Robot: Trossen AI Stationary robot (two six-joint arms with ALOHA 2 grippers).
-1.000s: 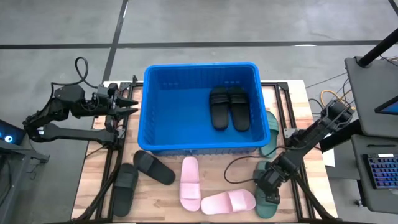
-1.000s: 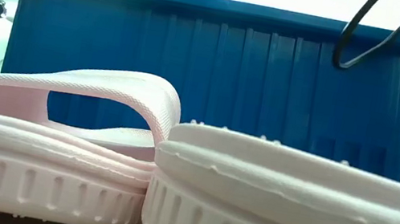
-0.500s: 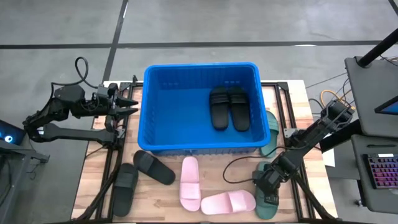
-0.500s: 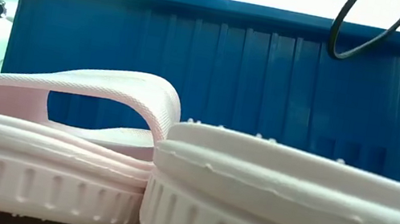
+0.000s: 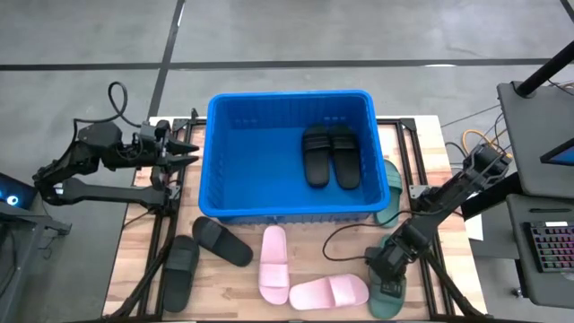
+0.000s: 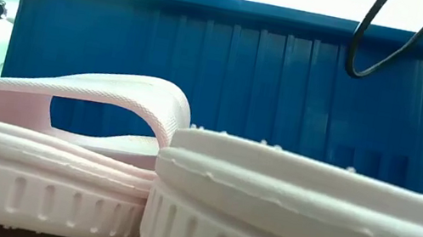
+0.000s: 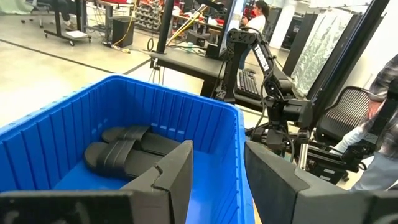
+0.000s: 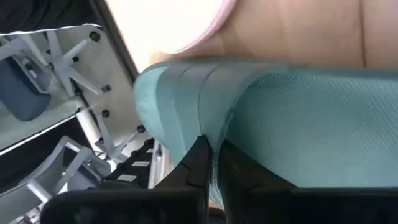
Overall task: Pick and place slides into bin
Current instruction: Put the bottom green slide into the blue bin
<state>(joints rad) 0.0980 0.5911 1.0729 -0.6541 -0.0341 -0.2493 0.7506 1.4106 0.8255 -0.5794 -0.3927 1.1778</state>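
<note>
High view: the right arm reaches down over the near right corner of the wooden table [image 5: 134, 260], its right gripper [image 5: 387, 285] set on a dark green slide [image 5: 389, 300] that lies beside the pale pink pair. In the right wrist view the two dark fingers [image 8: 200, 163] are clenched on the edge of the green slide's strap [image 8: 298, 118], with almost no gap between them. The left arm waits at the far left of the table, just outside the bin's left wall; its left gripper [image 5: 186, 151] points toward the bin, fingers part open and grasping nothing, as the left wrist view confirms.

The blue bin [image 5: 220, 161] stands at the table's far centre and holds two black slides [image 5: 329, 154] side by side near its right wall. On the table near the bin lie two more black slides [image 5: 221, 240] at the left, two pale pink slides [image 5: 273, 264] in the middle, and a second green slide [image 5: 392, 193] against the bin's right wall. A black cable [image 5: 345, 242] loops over the table by the right arm.

Low view: the pink slides fill the foreground, with the bin's ribbed wall [image 6: 227, 78] behind them.

Around the table are grey floor, a keyboard [image 5: 549, 248] at the right, and, in the left wrist view, workbenches, an office chair [image 7: 346, 112] and a person [image 7: 257, 14] far off. No writing can be read.
</note>
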